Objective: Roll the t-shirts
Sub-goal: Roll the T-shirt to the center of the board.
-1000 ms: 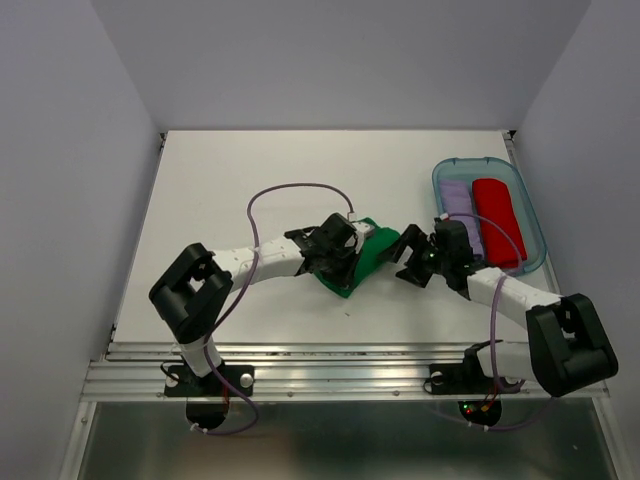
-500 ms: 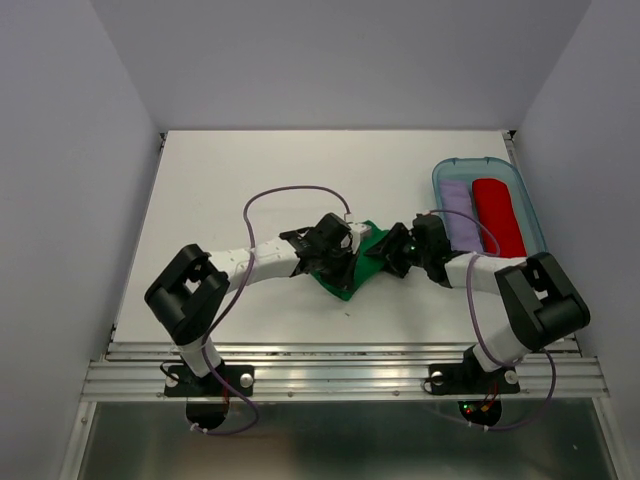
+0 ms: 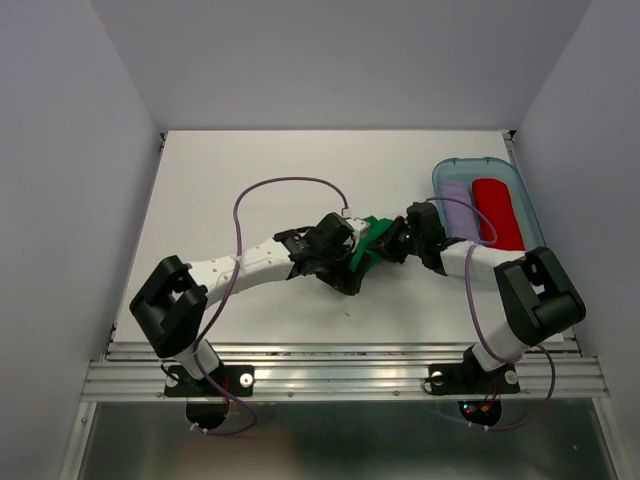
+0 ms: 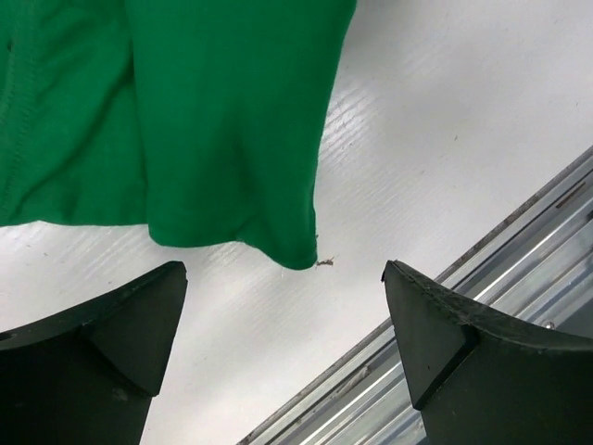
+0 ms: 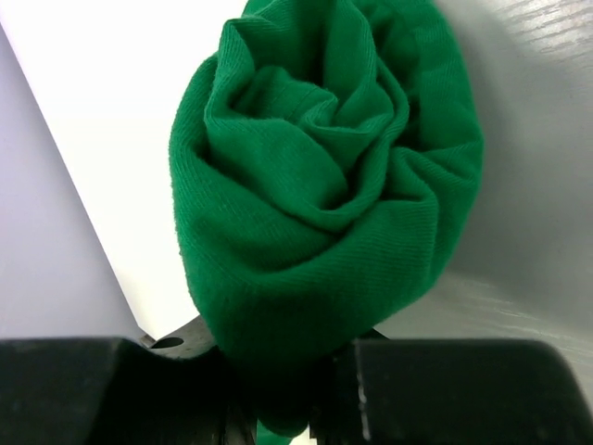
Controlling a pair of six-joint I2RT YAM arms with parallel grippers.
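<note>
A bright green t-shirt (image 3: 368,252), rolled into a bundle, lies at the middle of the white table. In the right wrist view its rolled end (image 5: 324,176) fills the frame, with my right gripper (image 5: 287,394) shut on the lower part of the roll. My right gripper (image 3: 398,243) meets the bundle from the right in the top view. My left gripper (image 4: 283,324) stands open just off the shirt's loose hem (image 4: 232,139), holding nothing. From above, the left gripper (image 3: 338,262) sits at the bundle's left side.
A clear blue tray (image 3: 525,205) at the right back holds a pale lavender roll (image 3: 456,200) and a red roll (image 3: 497,215). A metal rail (image 3: 340,375) runs along the table's near edge. Purple cables loop over both arms.
The left gripper has let go of the shirt and opened wide. The right gripper moved in leftwards and closed on the rolled end.
</note>
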